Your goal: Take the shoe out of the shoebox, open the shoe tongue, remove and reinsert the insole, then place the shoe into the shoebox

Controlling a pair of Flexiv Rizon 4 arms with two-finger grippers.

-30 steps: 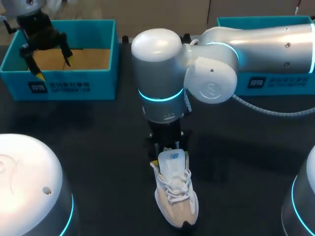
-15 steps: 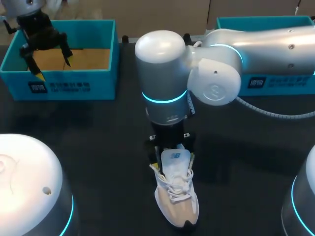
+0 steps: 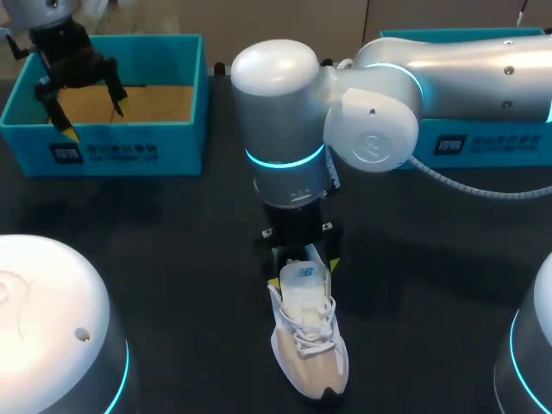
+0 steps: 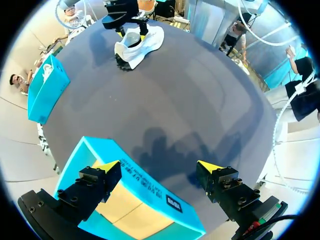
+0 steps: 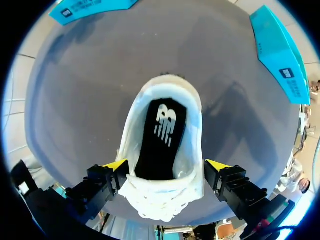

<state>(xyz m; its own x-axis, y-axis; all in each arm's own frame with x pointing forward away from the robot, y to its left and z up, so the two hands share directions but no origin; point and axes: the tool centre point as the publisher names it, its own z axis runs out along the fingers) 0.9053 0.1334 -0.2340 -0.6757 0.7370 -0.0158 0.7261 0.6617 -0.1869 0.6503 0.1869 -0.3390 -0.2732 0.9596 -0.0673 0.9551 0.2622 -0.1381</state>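
- The shoe [image 3: 308,336] stands upright on its sole on the dark bench [image 3: 172,224], about mid-bench, well apart from the shoebox [image 3: 103,148] at the far left.
- Your right arm [image 3: 285,129] hangs straight over the shoe's heel end. The right jaws straddle the shoe opening.
- Seen from the right wrist, the shoe [image 5: 165,145] lies between and ahead of the right jaws. The black insole [image 5: 160,137] sits flat inside, and the laces are bunched nearest the wrist.
- The right jaws are spread wide and released. Their fingertips [image 5: 116,165] sit just beside the shoe's two sides; you cannot tell whether they touch it.
- The left jaws hang over the near wall of the shoebox [image 4: 145,187], spread wide and holding nothing, with one fingertip over the box's brown floor and the other over the bench.
- A second teal box [image 3: 466,142] sits at the far right.
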